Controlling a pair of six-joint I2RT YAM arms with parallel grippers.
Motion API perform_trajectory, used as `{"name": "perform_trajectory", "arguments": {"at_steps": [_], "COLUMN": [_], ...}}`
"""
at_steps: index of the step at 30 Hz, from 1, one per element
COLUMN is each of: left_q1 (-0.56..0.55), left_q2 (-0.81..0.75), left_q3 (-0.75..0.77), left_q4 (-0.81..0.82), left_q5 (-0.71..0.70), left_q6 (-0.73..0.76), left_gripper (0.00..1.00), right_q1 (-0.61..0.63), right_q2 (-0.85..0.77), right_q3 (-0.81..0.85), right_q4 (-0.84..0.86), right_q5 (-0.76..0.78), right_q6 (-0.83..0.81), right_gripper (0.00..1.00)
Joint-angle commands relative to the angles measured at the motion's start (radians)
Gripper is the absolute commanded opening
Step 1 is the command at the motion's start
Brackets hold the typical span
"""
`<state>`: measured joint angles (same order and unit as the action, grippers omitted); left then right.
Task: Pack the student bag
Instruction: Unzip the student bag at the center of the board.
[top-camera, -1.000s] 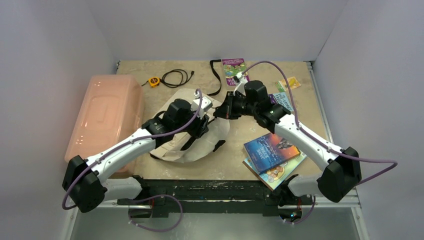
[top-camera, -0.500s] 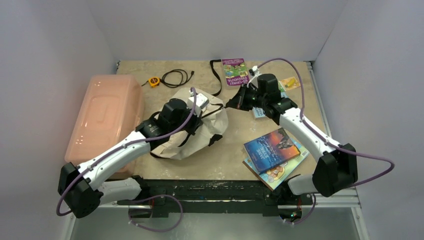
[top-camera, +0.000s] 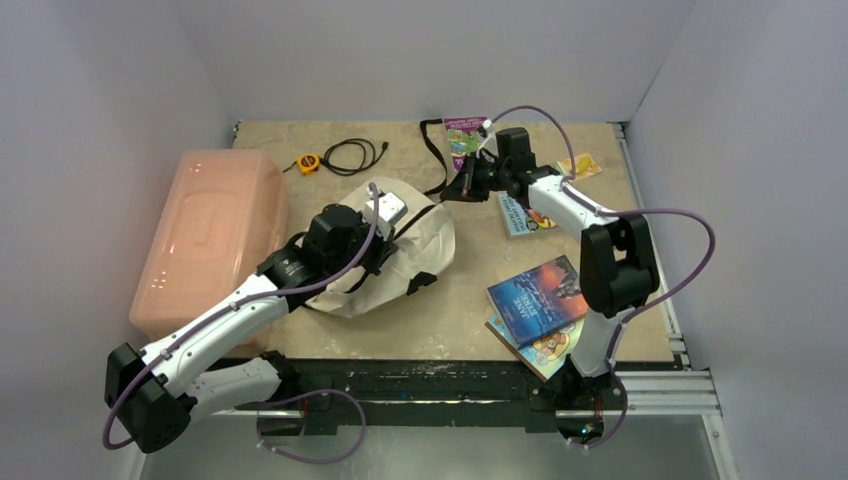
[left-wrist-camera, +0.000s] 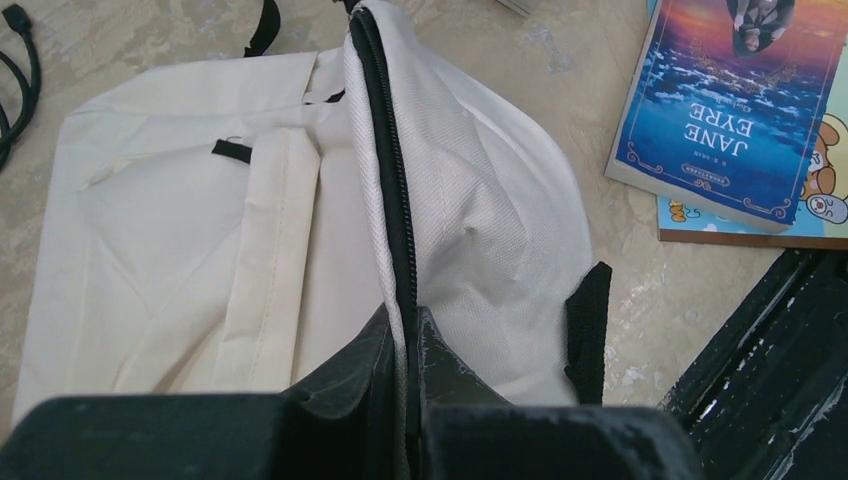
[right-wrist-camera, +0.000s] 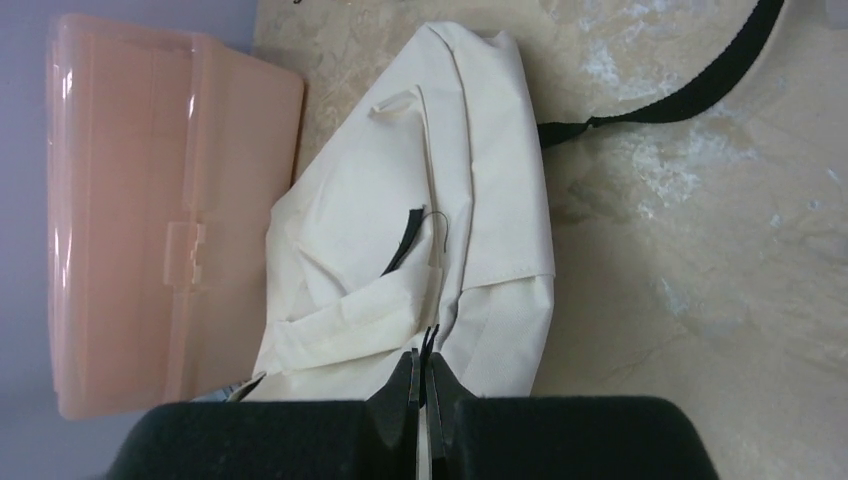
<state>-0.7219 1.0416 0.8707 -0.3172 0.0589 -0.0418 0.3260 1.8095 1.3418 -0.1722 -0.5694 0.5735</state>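
Left gripper (left-wrist-camera: 405, 325): closed tight on the student bag (left-wrist-camera: 200, 220), with its black zipper edge (left-wrist-camera: 385, 150) pinched between the fingers.
Right gripper (right-wrist-camera: 425, 370): closed, fingers pressed together, held at the bag's far right edge. A thin dark sliver shows at the tips; I cannot tell what it is.
Bag position: slumped mid-bench, just beside the pink bin (right-wrist-camera: 120, 220), with a black strap (right-wrist-camera: 690, 95) trailing toward the back.
Left wrist and top views: Jane Eyre book (left-wrist-camera: 720, 110) lies on top of a picture book (left-wrist-camera: 800, 215), near the bag.
Right wrist view only: a clasp on the bin's side.
Top view: yellow tape measure (top-camera: 309, 162) and black cable (top-camera: 355, 155) at the back; purple booklet (top-camera: 468, 133) near the right gripper.
Bench (top-camera: 470, 310): beige, mottled, scuffed.
Room: plain pale walls on three sides.
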Motion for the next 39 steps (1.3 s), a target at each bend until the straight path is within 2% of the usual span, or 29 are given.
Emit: {"name": "perform_trajectory", "arguments": {"at_steps": [1,3,6,9,13,15,17,19,21,22,29,33,37,39], "left_q1": [0.005,0.006,0.012,0.023,0.033,0.035,0.035,0.034,0.034,0.033,0.032,0.036,0.063,0.088], "left_q2": [0.005,0.044,0.091,0.095,0.083,0.077,0.093,0.126,0.163,0.180,0.246,0.316,0.374,0.410], "left_q3": [0.045,0.086,0.141,0.137,0.130,0.125,0.154,0.206,0.235,0.236,0.109,0.143,0.147,0.148], "left_q4": [-0.012,-0.065,-0.127,-0.125,-0.087,-0.026,-0.010,-0.018,-0.004,0.010,0.212,0.233,0.279,0.298], "left_q5": [0.083,0.072,0.063,0.076,0.081,0.063,0.042,0.057,0.083,0.103,0.156,0.177,0.228,0.267], "left_q6": [-0.041,-0.068,-0.109,-0.132,-0.146,-0.167,-0.230,-0.271,-0.301,-0.309,-0.367,-0.400,-0.442,-0.464], "left_gripper": [0.00,0.04,0.33,0.52,0.67,0.69,0.72,0.81,0.82,0.79,0.73,0.73,0.67,0.60], "right_q1": [-0.055,-0.053,-0.049,-0.021,0.023,0.043,0.053,0.057,0.058,0.058,0.058,0.067,0.081,0.096], "right_q2": [0.055,0.021,-0.041,-0.113,-0.180,-0.192,-0.196,-0.202,-0.212,-0.214,-0.242,-0.240,-0.240,-0.244], "right_q3": [0.094,0.066,0.031,-0.016,-0.066,-0.079,-0.082,-0.090,-0.101,-0.105,-0.115,-0.113,-0.114,-0.118], "right_q4": [0.078,0.101,0.100,0.107,0.115,0.121,0.117,0.133,0.152,0.156,0.142,0.142,0.142,0.143], "right_q5": [0.100,0.061,-0.029,-0.051,-0.050,-0.038,-0.028,-0.032,-0.034,-0.032,-0.015,-0.010,0.001,0.011], "right_q6": [-0.070,-0.052,-0.022,-0.006,0.005,0.009,0.019,0.042,0.061,0.067,0.063,0.063,0.063,0.063], "right_gripper": [0.00,0.00,0.00,0.00,0.00,0.00,0.00,0.00,0.00,0.00,0.00,0.00,0.00,0.00]}}
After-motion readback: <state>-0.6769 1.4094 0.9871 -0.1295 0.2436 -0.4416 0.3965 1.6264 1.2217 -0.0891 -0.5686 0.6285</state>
